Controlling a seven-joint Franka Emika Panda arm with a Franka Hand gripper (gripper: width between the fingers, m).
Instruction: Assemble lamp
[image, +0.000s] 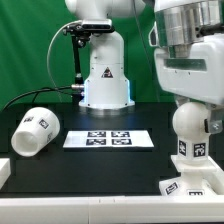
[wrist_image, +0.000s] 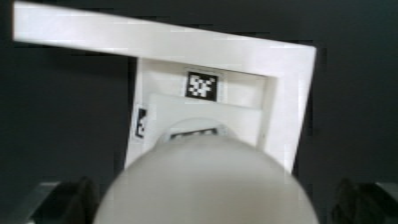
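the black tabletop (image: 110, 172) runs across the whole scene. at its far side stands the big glossy white robot body (image: 105, 75), with a black cable looping beside it.

the arm's bulky white end fills the upper part of the exterior view's right, and the hand (wrist_image: 210, 205) points straight down from it. in the wrist view its dark fingers (wrist_image: 63, 200) show as blurred shapes on either side of the bulb. the gap between them is wide enough to take the bulb's round head, but i cannot tell if they press on it or stand just clear.

the thin flat white marker board (image: 108, 138) lies in the middle of the tabletop.

well apart from it, on the exterior view's left, the tapered cup-like matte white shade (image: 35, 131) lies on its side with tags on its wall. i can see into it from here.

on the exterior view's right, the flat square matte white base (image: 197, 186) lies on the tabletop, partly hidden behind the white rail in front, with tags on it.

the rounded matte white bulb (image: 190, 128) is upright directly over the base, neck down, under the hand. i cannot tell if the neck touches the base.
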